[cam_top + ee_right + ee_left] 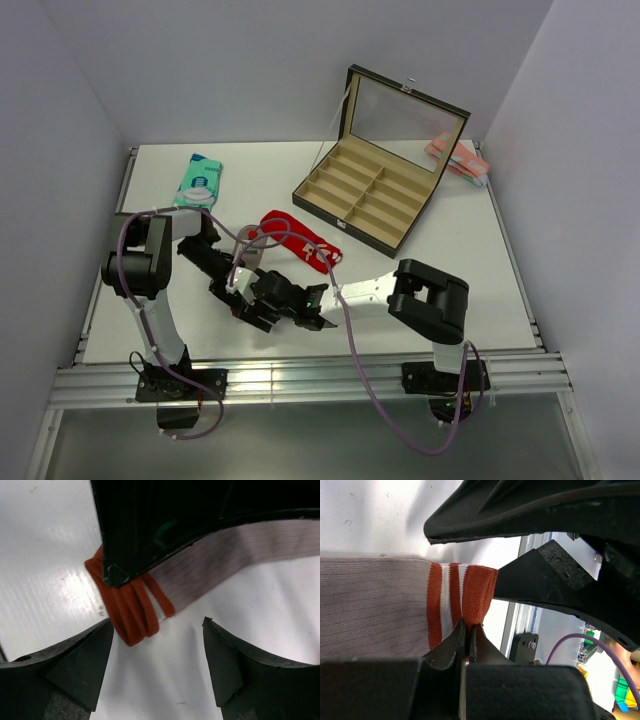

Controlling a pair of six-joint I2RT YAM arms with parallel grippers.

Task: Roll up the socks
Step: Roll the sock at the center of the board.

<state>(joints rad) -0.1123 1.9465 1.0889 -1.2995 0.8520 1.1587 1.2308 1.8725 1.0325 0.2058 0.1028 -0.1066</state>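
Far left, a teal sock lies flat at the rear of the table. Near the front edge, left of centre, the left pincer is pressed together on the folded edge of a striped cuff, red banded with white. The fabric behind that cuff looks grey and ribbed in both wrist views. At centre, the red socks stretch diagonally across the table, just in front of the box and touching neither it nor the teal sock. Facing the left pincer from the right, the right pincer stands spread and grips nothing. The pinched cuff lies just beyond the gap between its fingers, and whether the left finger touches it cannot be told. Right of centre stands an open compartment box, lid raised. A pink bundle rests at the far right corner.
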